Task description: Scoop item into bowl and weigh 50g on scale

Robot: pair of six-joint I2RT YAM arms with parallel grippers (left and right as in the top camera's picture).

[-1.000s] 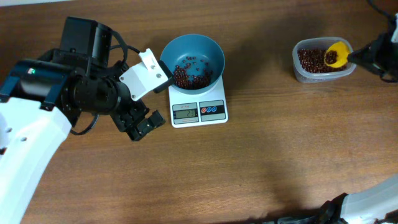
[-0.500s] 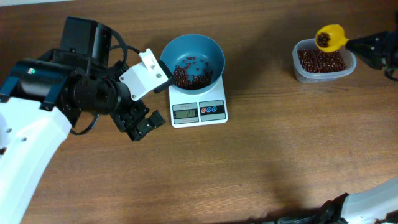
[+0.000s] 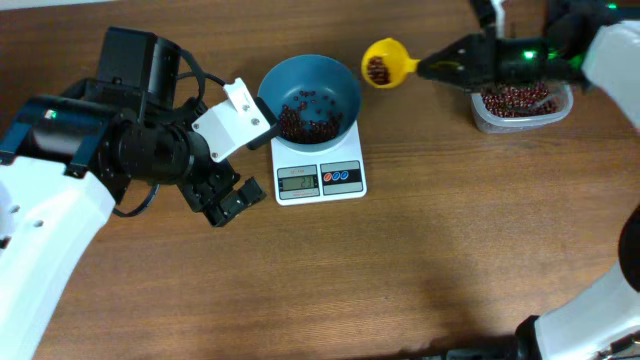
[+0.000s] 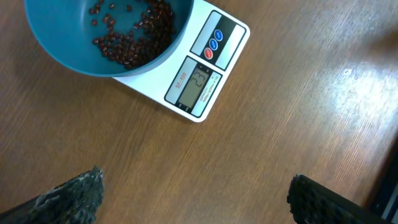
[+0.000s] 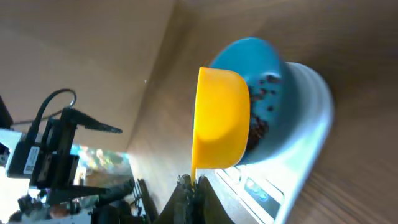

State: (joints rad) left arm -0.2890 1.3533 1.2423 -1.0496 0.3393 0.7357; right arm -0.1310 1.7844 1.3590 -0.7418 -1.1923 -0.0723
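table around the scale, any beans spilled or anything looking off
Nothing stands out. The table shows no spill; the beans lie in the bowl on the scale and in the scoop near it.

soft even light, pale glare on the table [image 4: 348, 81] at left wrist, bowl [image 5: 264, 62] blurred at right wrist.

The left arm [image 3: 45, 235] is wearing a smooth white shell that is giving way to round black joint housings, with a teal strip [image 3: 42, 113] showing on one segment and thin black cables [image 3: 190, 72] looping above a white angular bracket [image 3: 235, 120]. The left gripper [image 3: 235, 203] is showing black, its fingers [image 4: 68, 196] carrying knobbly dark pads. The right arm [image 3: 610, 45] is pairing white shell with black parts, a green light [image 3: 527, 50] glowing.
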